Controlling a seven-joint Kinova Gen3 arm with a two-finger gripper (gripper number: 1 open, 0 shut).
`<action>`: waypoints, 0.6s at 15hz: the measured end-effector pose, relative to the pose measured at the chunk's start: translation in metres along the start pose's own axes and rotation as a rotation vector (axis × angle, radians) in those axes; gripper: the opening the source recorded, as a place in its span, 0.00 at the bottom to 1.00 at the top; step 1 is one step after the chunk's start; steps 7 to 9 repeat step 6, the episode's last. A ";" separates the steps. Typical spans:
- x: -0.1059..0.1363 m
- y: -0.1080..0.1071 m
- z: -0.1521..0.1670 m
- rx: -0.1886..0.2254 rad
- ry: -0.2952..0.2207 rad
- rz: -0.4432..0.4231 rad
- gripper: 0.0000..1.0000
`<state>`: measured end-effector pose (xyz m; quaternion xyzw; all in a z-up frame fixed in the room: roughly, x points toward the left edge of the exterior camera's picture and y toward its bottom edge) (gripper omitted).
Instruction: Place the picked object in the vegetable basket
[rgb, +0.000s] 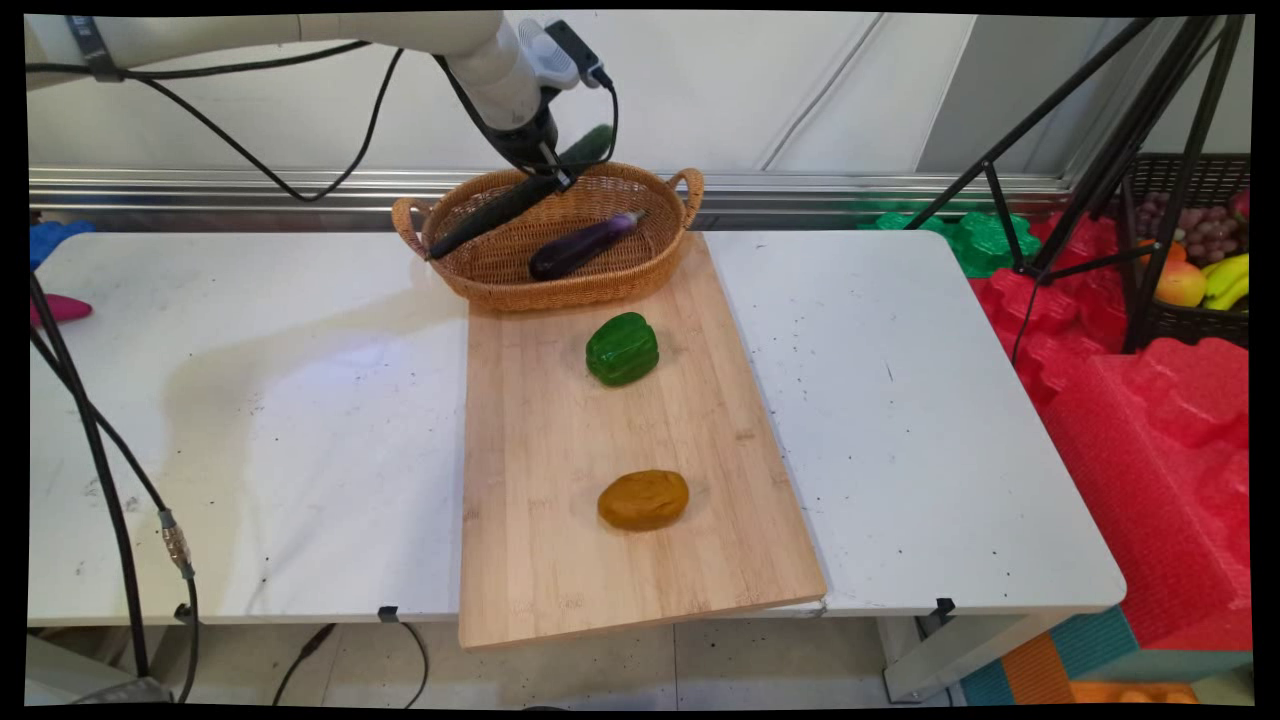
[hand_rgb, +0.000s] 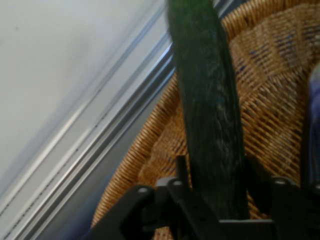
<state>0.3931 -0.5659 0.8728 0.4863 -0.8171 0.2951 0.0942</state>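
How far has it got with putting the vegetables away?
Seemingly done: a purple eggplant lies in the woven wicker basket. In hand: the black hand grips a long dark green cucumber, slanted over the basket. Apparently left: a green bell pepper and a brownish-yellow potato sit on the wooden cutting board.

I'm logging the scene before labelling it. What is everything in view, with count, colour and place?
cucumber: one, dark green, held in the gripper, slanting over the basket's back rim
basket: one, tan wicker, on the board's far end
eggplant: one, purple, lying inside the basket
bell pepper: one, green, on the board, near the basket
potato: one, brown, on the board's near half
cutting board: one, light wood, mid-table
table: one, white
fruit crate: one, black, far right, off the table
gripper: one, black, above the basket, shut on the cucumber
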 end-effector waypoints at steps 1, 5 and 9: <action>0.000 0.002 0.003 -0.005 -0.005 0.003 1.00; -0.004 0.009 0.010 -0.019 -0.017 0.008 1.00; -0.004 0.011 0.011 -0.022 -0.018 0.010 1.00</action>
